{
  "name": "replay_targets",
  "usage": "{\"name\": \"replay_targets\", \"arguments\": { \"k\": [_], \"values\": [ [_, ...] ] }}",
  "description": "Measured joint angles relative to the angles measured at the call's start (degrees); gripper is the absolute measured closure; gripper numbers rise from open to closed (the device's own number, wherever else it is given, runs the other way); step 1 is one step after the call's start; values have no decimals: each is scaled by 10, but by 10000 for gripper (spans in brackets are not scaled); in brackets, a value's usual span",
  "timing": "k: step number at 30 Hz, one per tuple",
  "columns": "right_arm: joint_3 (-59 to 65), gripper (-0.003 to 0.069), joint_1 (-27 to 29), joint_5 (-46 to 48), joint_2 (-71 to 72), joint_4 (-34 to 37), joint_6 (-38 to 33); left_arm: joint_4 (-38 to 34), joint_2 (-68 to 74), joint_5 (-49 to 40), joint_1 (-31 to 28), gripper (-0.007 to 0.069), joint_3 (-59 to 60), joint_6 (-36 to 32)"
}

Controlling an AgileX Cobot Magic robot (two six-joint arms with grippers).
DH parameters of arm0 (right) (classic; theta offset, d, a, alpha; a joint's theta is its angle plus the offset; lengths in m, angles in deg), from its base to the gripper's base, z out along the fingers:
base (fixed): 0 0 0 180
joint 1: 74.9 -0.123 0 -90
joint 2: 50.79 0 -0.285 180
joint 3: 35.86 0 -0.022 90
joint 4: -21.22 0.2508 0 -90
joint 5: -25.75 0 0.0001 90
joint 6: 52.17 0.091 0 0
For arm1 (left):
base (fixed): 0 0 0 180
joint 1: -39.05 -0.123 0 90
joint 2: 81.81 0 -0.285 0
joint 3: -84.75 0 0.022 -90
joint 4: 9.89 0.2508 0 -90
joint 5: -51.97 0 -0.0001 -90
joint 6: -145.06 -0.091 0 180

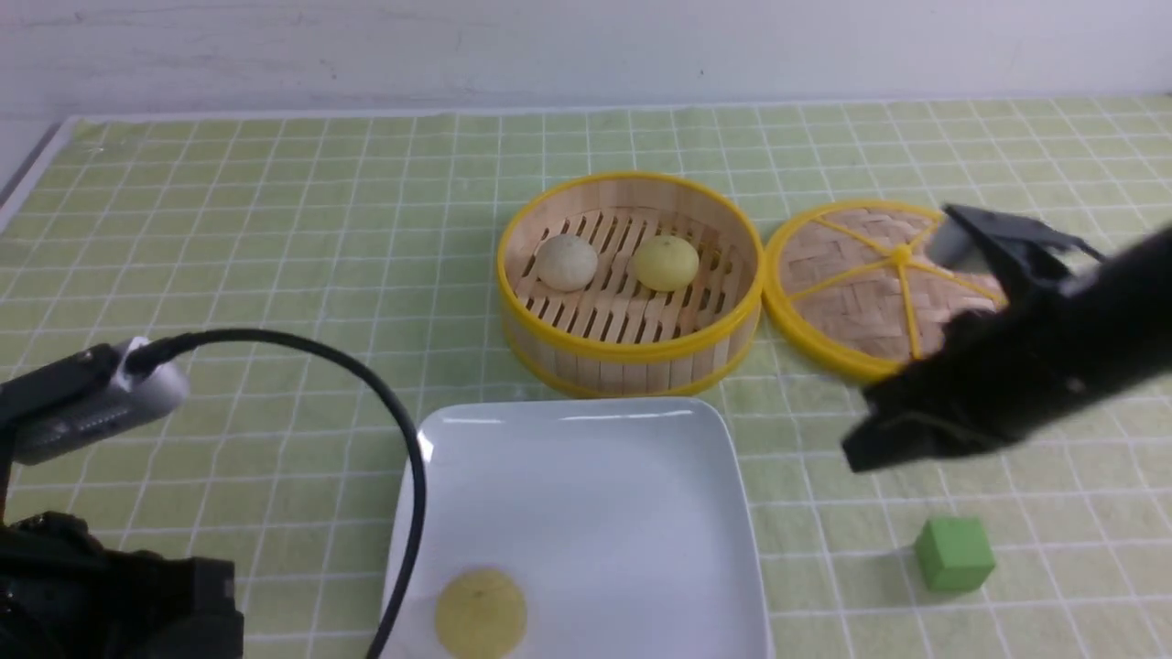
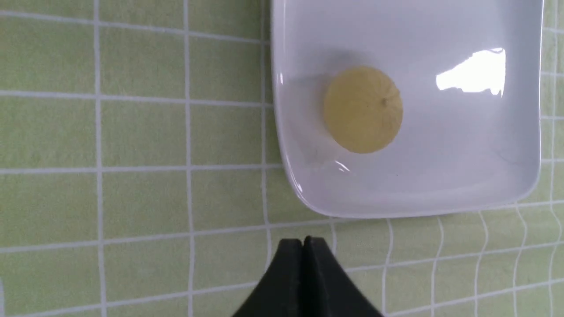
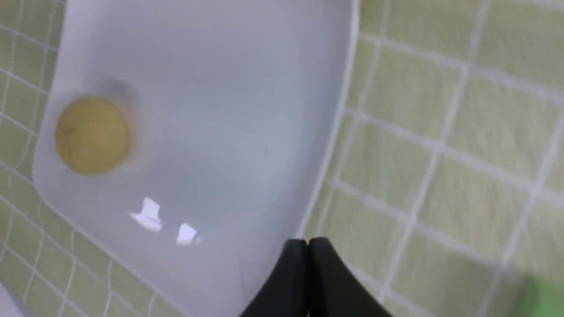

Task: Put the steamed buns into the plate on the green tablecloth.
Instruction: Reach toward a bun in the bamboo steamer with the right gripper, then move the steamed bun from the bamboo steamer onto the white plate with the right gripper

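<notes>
Pale yellow steamed bun (image 1: pixel 481 613), one: on white square plate (image 1: pixel 586 513). Two more: in bamboo steamer (image 1: pixel 632 371). Left gripper (image 2: pixel 303 241), right gripper (image 3: pixel 307 242): tips together, empty. Transfer partly done; next, likely, reopening over steamer.

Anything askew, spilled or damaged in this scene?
Nothing looks spilled or damaged. The woven lid lies flat beside the bamboo steamer basket, and the bun sits on the square white plate. The green cube alone seems unrelated to the buns, though it lies clear of the plate.
</notes>
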Motion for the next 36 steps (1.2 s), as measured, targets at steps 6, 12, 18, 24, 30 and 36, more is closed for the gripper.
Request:
{"name": "replay_targets", "arguments": {
  "k": [6, 12, 18, 24, 30, 36],
  "values": [
    [-211, 604, -40, 2, -156, -5, -11, 0, -1, 7, 0, 607, -1, 0],
    [-376, 525, -42, 20, -263, -58, 23, 0, -1, 7, 0, 606, -1, 0],
    [-541, 303, -41, 29, -387, -151, 63, 0, -1, 8, 0, 601, -1, 0],
    [-570, 223, -41, 6, -425, -202, 71, 1, -1, 18, 0, 591, -1, 0],
    [-573, 492, -41, -4, -452, -202, 71, 4, -1, 25, 0, 585, -1, 0],
    [-573, 647, -41, 77, -407, -202, 78, 44, -1, 20, 0, 571, -1, 0]
  ]
}}
